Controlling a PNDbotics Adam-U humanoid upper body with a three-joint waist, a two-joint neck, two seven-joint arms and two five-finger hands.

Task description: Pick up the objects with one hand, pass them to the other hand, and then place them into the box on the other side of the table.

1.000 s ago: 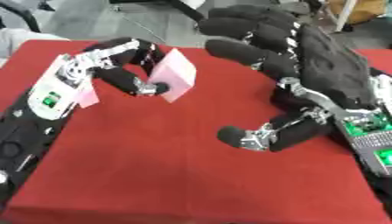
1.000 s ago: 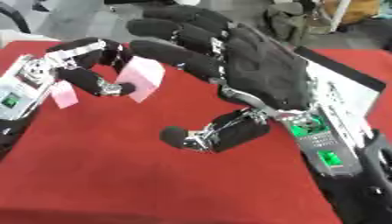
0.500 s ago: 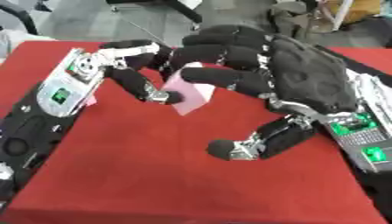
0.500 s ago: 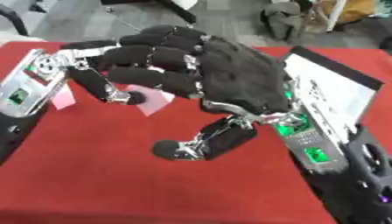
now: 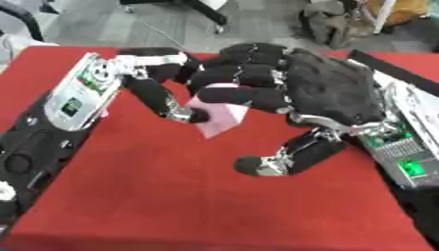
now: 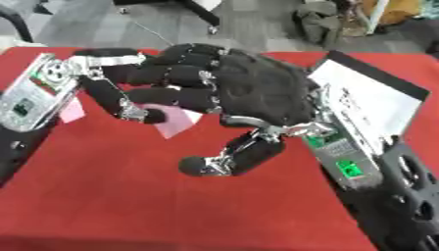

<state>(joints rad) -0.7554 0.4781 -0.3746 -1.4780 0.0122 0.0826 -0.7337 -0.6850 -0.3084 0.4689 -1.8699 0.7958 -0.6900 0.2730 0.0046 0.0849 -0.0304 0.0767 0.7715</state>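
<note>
Pinching a pink block in left hand fingers; curling right hand fingers over it from 3 o'clock. Hovering above the red table.

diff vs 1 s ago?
The right hand came down a little and brought its fingers over the pink block. The left hand still pinches the block, a little right of where it was. A second pink piece stays by the left wrist.

Two robot hands: left hand, right hand. Two pink blocks. One red table. One white box.
</note>
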